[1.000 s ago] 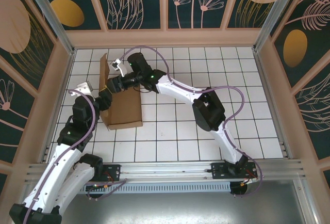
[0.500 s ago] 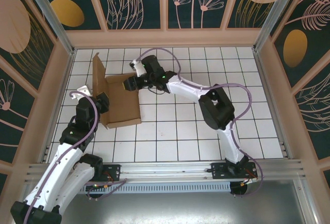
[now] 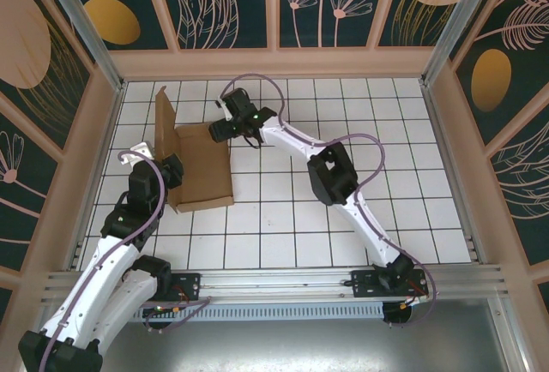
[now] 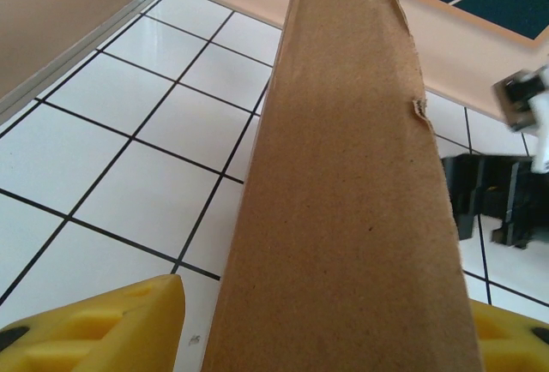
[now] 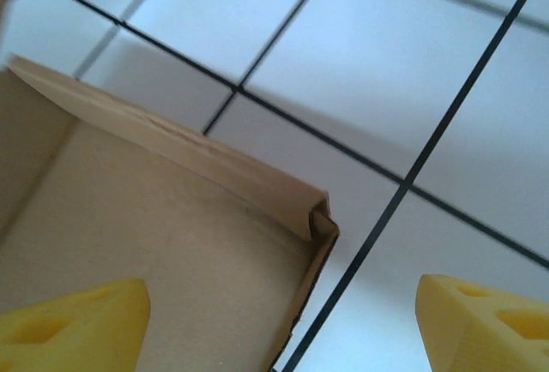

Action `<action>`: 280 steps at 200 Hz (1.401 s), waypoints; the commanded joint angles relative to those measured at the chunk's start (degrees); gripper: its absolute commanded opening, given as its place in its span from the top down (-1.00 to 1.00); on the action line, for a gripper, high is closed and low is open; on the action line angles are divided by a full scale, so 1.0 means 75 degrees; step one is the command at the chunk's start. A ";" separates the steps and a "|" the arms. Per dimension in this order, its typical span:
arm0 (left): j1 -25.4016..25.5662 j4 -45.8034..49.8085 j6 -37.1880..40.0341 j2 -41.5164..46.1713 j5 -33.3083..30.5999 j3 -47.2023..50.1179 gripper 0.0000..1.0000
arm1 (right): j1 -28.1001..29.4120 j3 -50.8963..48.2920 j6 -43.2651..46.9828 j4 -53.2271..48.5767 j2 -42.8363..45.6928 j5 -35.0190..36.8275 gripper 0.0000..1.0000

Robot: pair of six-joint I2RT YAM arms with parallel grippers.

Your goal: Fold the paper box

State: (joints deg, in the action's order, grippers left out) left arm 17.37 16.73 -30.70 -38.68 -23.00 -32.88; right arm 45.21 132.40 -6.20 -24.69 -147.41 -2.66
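Observation:
The brown paper box (image 3: pixel 204 171) lies on the white tiled floor at the left, its base flat and its left flap (image 3: pixel 162 128) standing upright. My left gripper (image 3: pixel 171 171) sits at the box's left edge. In the left wrist view that flap (image 4: pixel 343 201) rises between the yellow fingers (image 4: pixel 103 329) of the open gripper (image 4: pixel 322 338), with a gap on the left side. My right gripper (image 3: pixel 220 129) hovers open over the box's far right corner. The right wrist view shows that corner (image 5: pixel 319 218) below the wide-spread gripper (image 5: pixel 279 321).
Beige walls (image 3: pixel 103 123) close in the tiled floor (image 3: pixel 343 218) on the left, far and right sides. The box's left flap stands close to the left wall. An aluminium rail (image 3: pixel 283 282) runs along the near edge by the arm bases.
My right gripper has pulled back from the left flap of the box to its far right corner. The left flap has swung outward toward the left wall. My left gripper barely moved.

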 commanded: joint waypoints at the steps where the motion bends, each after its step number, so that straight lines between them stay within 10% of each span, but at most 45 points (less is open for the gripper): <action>1: -0.0010 -0.0157 0.0056 -0.0033 0.0031 0.0087 -0.19 | 0.0004 0.0387 0.0124 -0.0565 -0.0238 0.0221 -0.64; 51: -0.0016 -0.0309 0.0034 -0.0170 0.0238 0.0100 -0.23 | -0.0178 -0.0290 -0.0253 -0.0570 -0.0167 0.1104 -0.42; 174: -0.0011 -0.2065 0.0493 -0.2800 0.1765 -0.0790 -0.36 | 0.0070 -0.9319 -0.2712 0.3276 0.5618 0.0663 -0.38; 242: -0.0012 -0.2274 0.1597 -0.3778 0.2878 -0.1520 -0.38 | 0.0002 -1.0215 -0.0561 0.3184 0.8021 0.1868 -0.42; 280: -0.0017 -0.2596 0.1926 -0.4021 0.2913 -0.1604 -0.38 | -0.1183 -0.8904 0.1305 0.3519 0.6594 0.0546 -0.37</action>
State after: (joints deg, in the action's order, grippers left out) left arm 17.37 0.56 -19.64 -68.27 -2.79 -43.57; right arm 40.29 59.55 -8.75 -0.47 -89.82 5.43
